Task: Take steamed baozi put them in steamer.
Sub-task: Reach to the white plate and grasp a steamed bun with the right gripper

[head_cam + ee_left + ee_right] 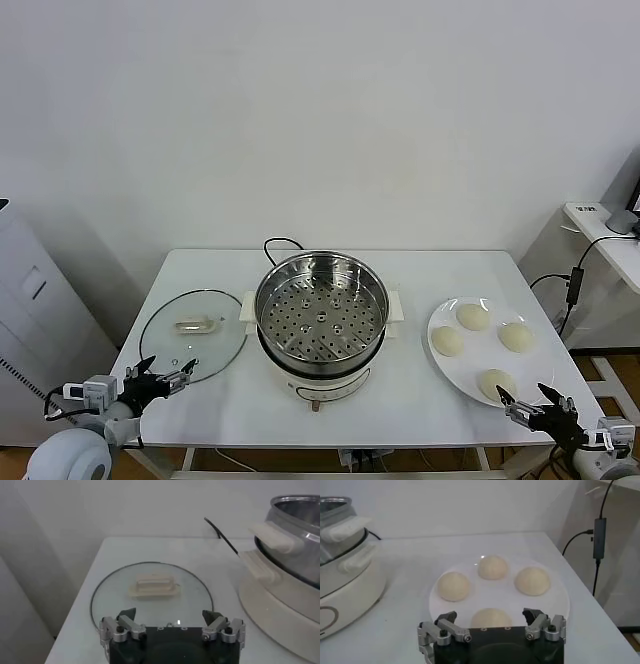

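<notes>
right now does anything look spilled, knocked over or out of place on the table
Nothing stands out. The four buns sit neatly on the plate, the steamer stands upright and empty, and its glass lid lies flat beside it.

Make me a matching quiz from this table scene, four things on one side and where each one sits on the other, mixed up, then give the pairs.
1. glass lid
2. steamer
3. steamed baozi
4. right gripper

A. table's middle
B. on the white plate
C. open, near edge, by the plate
D. flat, left of the pot

Pairs: 1-D, 2-A, 3-B, 4-C
</notes>
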`<action>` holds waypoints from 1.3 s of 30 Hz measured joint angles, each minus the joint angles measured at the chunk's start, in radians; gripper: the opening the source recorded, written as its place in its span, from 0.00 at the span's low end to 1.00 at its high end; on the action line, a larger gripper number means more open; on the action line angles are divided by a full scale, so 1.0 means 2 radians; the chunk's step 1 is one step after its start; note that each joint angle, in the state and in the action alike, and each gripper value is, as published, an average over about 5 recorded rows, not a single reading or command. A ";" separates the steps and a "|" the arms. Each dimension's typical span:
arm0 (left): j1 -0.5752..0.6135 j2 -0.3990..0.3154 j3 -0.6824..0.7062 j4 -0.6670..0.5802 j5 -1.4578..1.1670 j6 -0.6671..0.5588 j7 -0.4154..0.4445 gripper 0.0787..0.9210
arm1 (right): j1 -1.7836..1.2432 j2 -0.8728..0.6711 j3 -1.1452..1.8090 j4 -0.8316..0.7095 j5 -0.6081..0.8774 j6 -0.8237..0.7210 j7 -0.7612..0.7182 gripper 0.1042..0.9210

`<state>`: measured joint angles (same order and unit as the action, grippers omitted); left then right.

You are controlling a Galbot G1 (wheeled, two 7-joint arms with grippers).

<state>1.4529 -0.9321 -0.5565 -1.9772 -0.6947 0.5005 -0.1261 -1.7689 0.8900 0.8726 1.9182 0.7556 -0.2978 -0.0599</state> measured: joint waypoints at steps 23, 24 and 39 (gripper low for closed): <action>-0.004 0.002 -0.003 -0.007 -0.001 0.004 0.001 0.88 | 0.090 -0.048 -0.007 -0.065 -0.261 0.072 -0.048 0.88; -0.006 0.002 -0.002 -0.008 -0.001 0.005 0.002 0.88 | 0.099 -0.053 -0.010 -0.071 -0.284 0.078 -0.052 0.88; -0.019 0.004 0.001 -0.006 0.009 0.023 0.002 0.88 | 0.306 -0.135 -0.124 -0.196 -0.496 0.161 -0.212 0.88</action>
<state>1.4152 -0.9240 -0.5538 -1.9899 -0.6770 0.5466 -0.1230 -1.1575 0.6205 0.6244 1.5267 -0.2357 0.0251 -0.4842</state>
